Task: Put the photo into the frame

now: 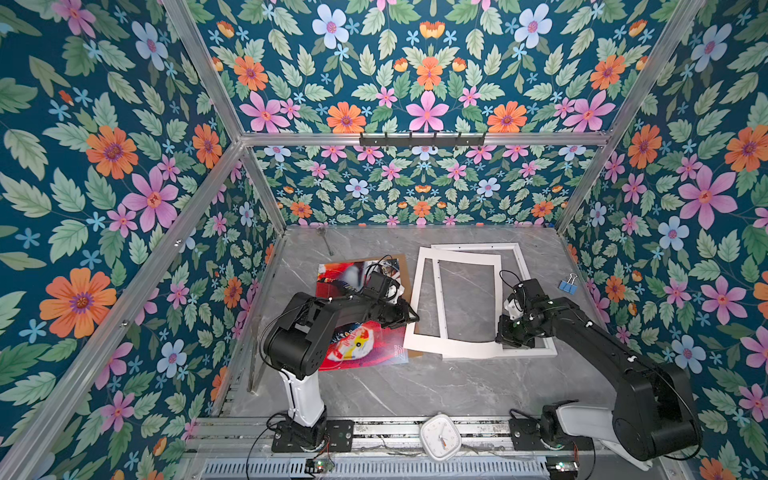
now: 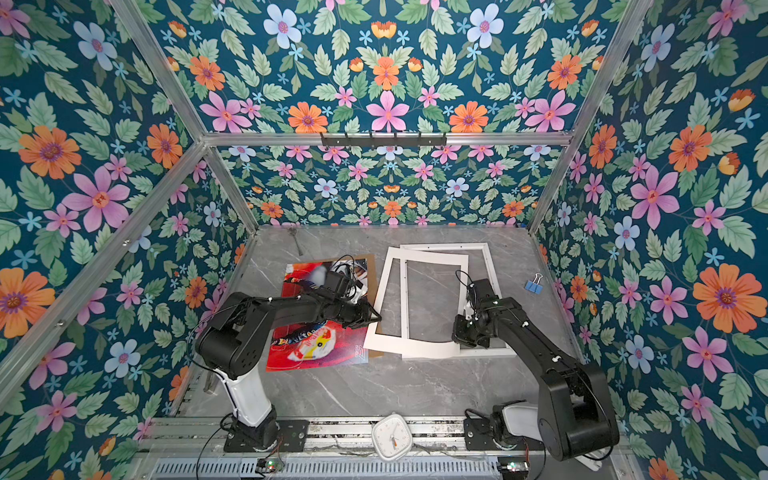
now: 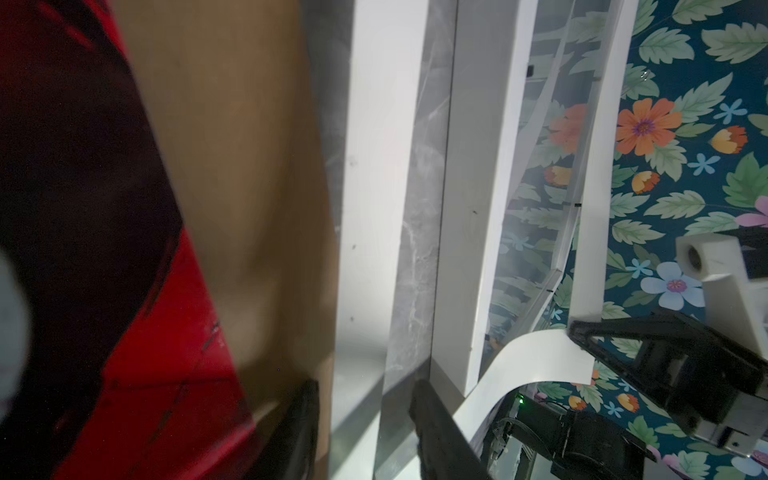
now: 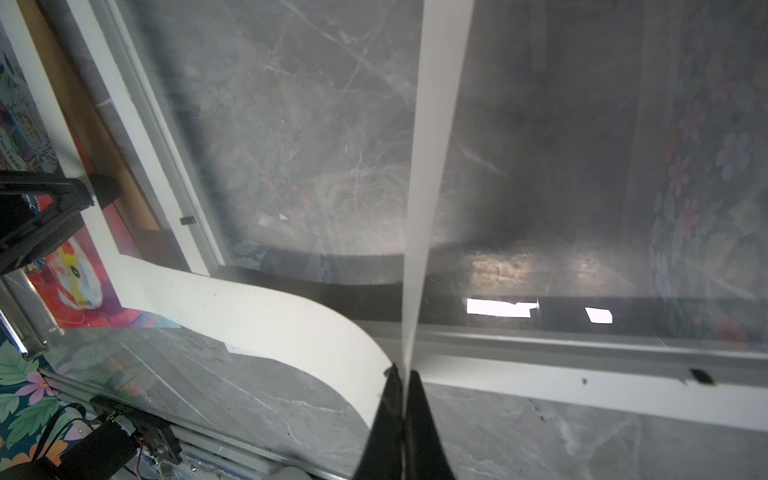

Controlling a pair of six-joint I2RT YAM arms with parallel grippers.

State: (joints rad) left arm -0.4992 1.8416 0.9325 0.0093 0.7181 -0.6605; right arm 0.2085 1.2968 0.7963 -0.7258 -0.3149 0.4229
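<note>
Robot test cell of a laboratory type. Aluminium profiles [image 1: 291, 138] frame a booth lined with printed floral panels [image 1: 428, 62]. 2 arms, the left arm [image 1: 345, 309] and the right arm [image 1: 598, 340], are bolted to a slotted rail [image 1: 382, 430] at the edge of a marble-look tabletop [image 1: 415, 386]. An exposed circuit board [image 1: 320, 464] sits below the rail.

both top views bright and bowed at the edges, wrist views dim, blurred close up, with glare.
</note>
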